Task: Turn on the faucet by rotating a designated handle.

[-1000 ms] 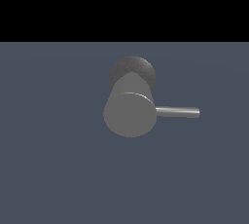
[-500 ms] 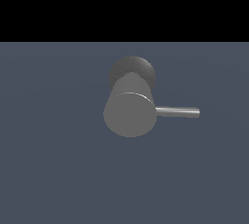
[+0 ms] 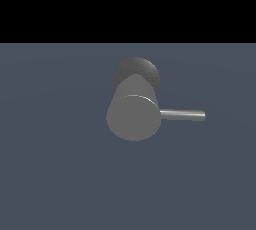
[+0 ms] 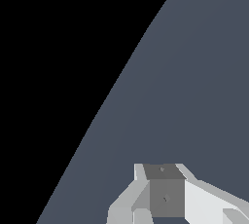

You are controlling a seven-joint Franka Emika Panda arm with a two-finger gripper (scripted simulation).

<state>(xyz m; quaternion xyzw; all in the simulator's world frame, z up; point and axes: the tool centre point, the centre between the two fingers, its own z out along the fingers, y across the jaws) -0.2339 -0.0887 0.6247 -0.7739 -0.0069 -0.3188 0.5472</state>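
Note:
The faucet (image 3: 133, 116) is a thick matte grey cylinder with its flat round end facing the exterior camera and a darker rounded base (image 3: 136, 73) behind it. The handle (image 3: 182, 115), a thin shiny rod, sticks out level toward the exterior view's right. Neither my arm nor my gripper appears in the exterior view. Only the wrist view shows my gripper (image 4: 163, 189): white fingers with a grey pad block pressed together, no gap between them and nothing held. That view shows no faucet and no handle.
A plain blue-grey floor (image 3: 60, 174) spreads around the faucet and fills much of the wrist view as floor (image 4: 194, 82). Beyond its edge there is only black background.

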